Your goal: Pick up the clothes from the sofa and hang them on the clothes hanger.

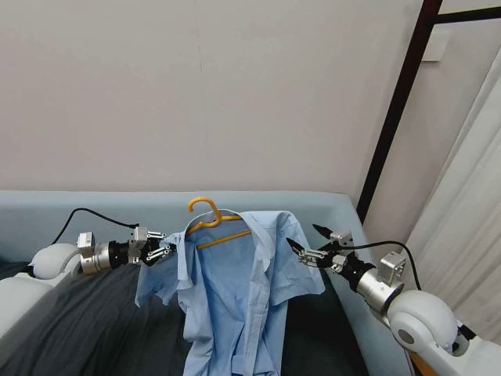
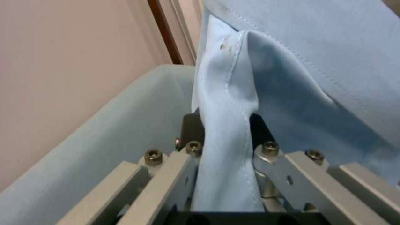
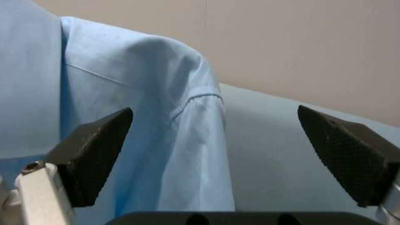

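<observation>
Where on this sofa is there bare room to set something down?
Bare: the dark seat under the left claw, left of the shirt; a narrower strip of seat right of the shirt, below the open right claw. Crowded: the middle, where the shirt hangs on its hanger between both claws.

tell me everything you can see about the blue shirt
The shirt is light blue cloth, short-sleeved, its front open, draped over a yellow hanger whose hook sticks up at the collar. It hangs above the sofa. The left gripper pinches one shoulder edge; the right gripper stands open at the other sleeve.
</observation>
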Tool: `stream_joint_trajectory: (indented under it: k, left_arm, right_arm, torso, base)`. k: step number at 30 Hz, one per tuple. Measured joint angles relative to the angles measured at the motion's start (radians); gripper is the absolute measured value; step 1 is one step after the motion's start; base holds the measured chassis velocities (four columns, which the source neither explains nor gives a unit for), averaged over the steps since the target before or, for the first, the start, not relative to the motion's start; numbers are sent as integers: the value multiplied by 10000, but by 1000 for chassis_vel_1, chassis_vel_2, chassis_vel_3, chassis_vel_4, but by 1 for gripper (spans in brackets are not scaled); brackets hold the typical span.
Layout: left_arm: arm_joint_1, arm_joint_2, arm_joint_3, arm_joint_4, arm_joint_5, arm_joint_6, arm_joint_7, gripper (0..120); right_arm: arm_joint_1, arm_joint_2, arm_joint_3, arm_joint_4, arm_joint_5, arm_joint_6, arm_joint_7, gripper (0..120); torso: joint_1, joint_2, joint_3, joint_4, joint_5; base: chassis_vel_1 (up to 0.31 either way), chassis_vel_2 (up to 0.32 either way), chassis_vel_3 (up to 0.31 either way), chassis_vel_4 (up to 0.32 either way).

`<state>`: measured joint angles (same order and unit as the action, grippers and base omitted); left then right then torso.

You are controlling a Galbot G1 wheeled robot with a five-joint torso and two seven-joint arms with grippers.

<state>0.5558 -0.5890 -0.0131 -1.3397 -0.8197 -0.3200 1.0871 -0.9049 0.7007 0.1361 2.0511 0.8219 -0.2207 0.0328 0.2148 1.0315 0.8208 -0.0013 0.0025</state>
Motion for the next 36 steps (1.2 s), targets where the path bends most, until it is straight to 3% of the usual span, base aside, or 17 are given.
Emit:
stream_joint_trajectory:
  k: [12,22,28,32,34,36]
  left_arm:
    - [-291,-99,142,-142,-174,15,5,7]
    - [-261,-76,167,-148,-183,13,-12,7]
    - [-261,-103,180,-120,-170,11,-22,7]
    - [-248,-153,183,-106,-153,5,-24,7]
    - [-241,-166,183,-102,-151,3,-24,7]
    - [-226,-215,183,-78,-147,-2,-2,7]
  right_arm:
    - [6,-58,-277,-225,-804,-136,-427,97]
    - [-45,-123,-165,-222,-759,-74,-818,56]
    - [-48,-207,-112,-242,-500,55,-1111,41]
    - [27,-267,50,-507,-312,334,-2121,19]
    - [53,-276,100,-563,-232,394,-2337,16]
    - [240,-307,224,-788,243,643,-3052,6]
  torso:
    - [0,-1,0,-2,1]
    - [0,0,0,-1,1]
    - [0,0,0,-1,0]
    - [0,0,0,-2,1]
    - [0,0,0,-2,1]
    - [0,0,0,-3,1]
  base:
    - [0,0,0,0]
    - [0,0,0,0]
    - [0,0,0,0]
    - [0,0,0,0]
    - [0,0,0,0]
    - [0,0,0,0]
